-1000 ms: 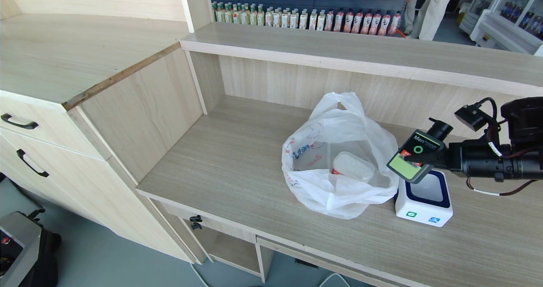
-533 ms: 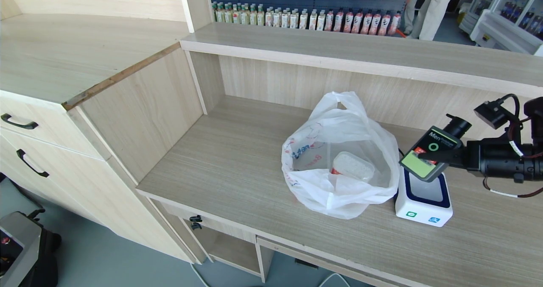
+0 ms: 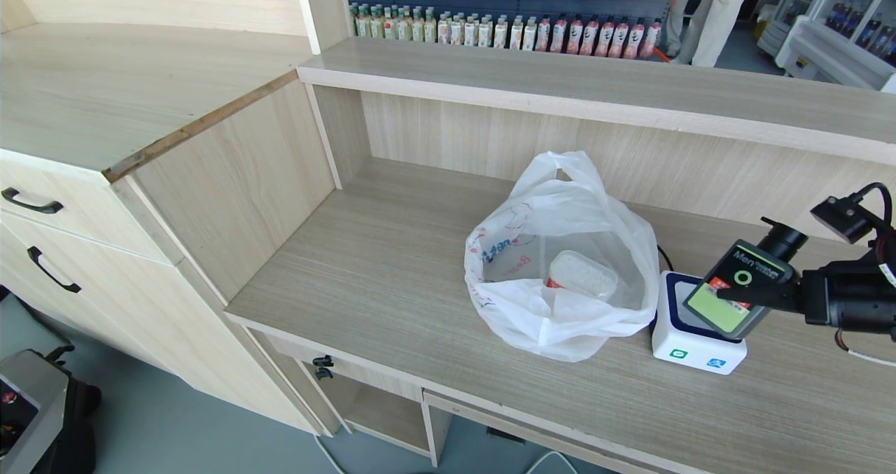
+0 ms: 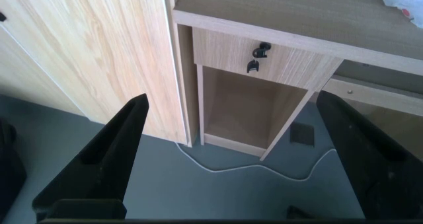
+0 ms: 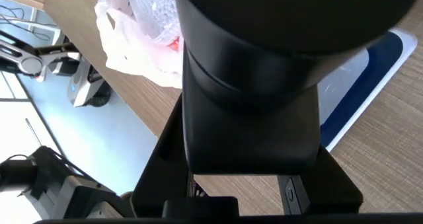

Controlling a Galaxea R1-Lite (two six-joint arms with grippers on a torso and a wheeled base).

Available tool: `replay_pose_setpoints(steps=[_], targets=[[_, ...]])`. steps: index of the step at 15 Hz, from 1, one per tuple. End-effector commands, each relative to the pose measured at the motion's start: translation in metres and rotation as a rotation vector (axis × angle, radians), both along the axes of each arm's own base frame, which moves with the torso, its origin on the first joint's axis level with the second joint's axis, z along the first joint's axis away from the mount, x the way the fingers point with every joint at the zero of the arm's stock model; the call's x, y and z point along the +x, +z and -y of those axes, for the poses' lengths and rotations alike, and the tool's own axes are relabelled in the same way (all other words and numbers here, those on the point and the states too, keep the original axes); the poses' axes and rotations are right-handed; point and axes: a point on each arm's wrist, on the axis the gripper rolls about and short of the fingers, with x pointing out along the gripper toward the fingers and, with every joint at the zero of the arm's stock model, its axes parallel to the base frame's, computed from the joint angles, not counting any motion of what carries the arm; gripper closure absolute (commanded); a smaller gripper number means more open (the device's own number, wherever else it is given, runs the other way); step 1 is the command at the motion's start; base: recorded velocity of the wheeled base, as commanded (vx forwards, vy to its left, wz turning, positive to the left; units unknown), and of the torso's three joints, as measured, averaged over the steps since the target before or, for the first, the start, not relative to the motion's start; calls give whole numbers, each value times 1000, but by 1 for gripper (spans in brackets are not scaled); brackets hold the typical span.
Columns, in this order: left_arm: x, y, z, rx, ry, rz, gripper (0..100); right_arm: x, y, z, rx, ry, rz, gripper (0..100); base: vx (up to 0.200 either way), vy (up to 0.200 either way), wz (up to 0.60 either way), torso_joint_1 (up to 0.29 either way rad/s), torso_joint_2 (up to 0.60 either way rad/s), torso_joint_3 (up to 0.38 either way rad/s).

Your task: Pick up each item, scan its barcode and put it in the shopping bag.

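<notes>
My right pincer (image 3: 754, 293), clamped on the green-labelled bottle (image 3: 714, 309), has swung from the rim of the shopping bag (image 3: 546, 222) down over the scanner (image 3: 689, 353). Scanning is in hand, I judge, with bagging next. My left pincer (image 4: 231, 98) hangs open, low. Behind are drink shelves (image 3: 504, 31); nearer is the pale wooden counter (image 3: 392, 271).

Four singles and one pair
There was one shopping bag (image 3: 560, 201), one white tub (image 3: 581, 272) inside it, one dark bottle (image 3: 714, 306), one scanner (image 3: 693, 355) and two drawer handles (image 3: 29, 206).
</notes>
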Motion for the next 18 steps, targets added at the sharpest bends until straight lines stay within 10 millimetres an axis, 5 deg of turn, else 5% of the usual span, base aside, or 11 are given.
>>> replay_pose_setpoints(steps=[1, 12, 15, 18], targets=[[0, 0, 0, 0, 0, -1, 0, -4, 2, 2, -1, -12, 8, 100, 0, 0, 0, 0, 0, 0], [0, 0, 0, 0, 0, 0, 0, -3, 5, 2, -52, 19, 64, 100, 0, 0, 0, 0, 0, 0], [0, 0, 0, 0, 0, -1, 0, -6, 67, -8, -388, 175, 568, 100, 0, 0, 0, 0, 0, 0], [0, 0, 0, -2, 0, -1, 0, -25, 101, -27, -441, 205, 797, 100, 0, 0, 0, 0, 0, 0]])
